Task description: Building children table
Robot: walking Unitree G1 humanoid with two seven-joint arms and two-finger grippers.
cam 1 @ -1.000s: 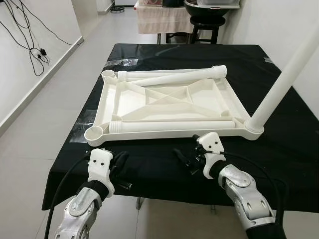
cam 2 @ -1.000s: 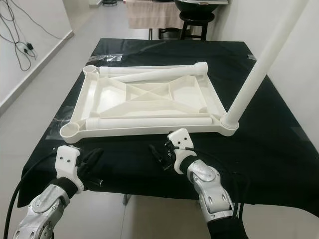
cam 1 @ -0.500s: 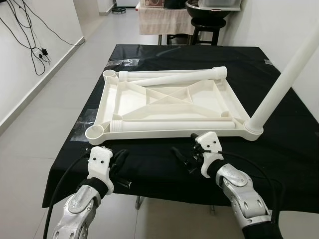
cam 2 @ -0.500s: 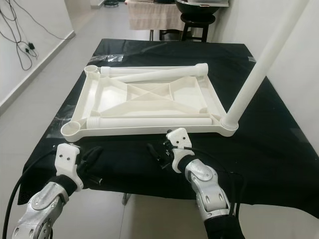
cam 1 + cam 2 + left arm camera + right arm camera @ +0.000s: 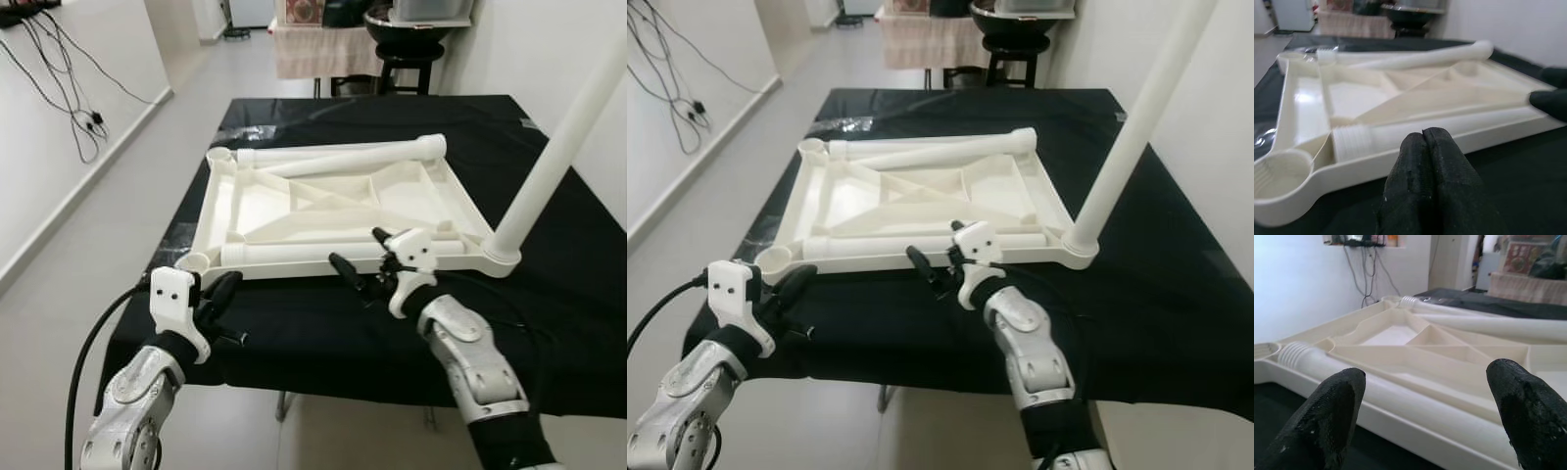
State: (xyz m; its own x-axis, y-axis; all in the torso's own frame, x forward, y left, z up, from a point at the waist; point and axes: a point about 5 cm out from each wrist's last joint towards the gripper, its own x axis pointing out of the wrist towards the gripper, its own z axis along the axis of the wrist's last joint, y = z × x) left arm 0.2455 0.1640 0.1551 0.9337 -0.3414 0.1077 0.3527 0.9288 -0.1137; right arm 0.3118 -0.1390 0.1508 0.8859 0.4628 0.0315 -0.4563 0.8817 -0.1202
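Right wrist view: right gripper [image 5: 1420, 411], jaws released, faces the loose leg [image 5: 1400, 404] lying crosswise just ahead; left gripper [image 5: 1425, 161] clenched.

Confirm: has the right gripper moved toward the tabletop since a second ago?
Yes. The right gripper has advanced to the upturned tabletop, its open fingers now at the near rim.

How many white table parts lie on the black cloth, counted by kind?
Table top, upside down: 1
Loose legs lying in it: 3
Leg standing in a corner: 1
Total: 5
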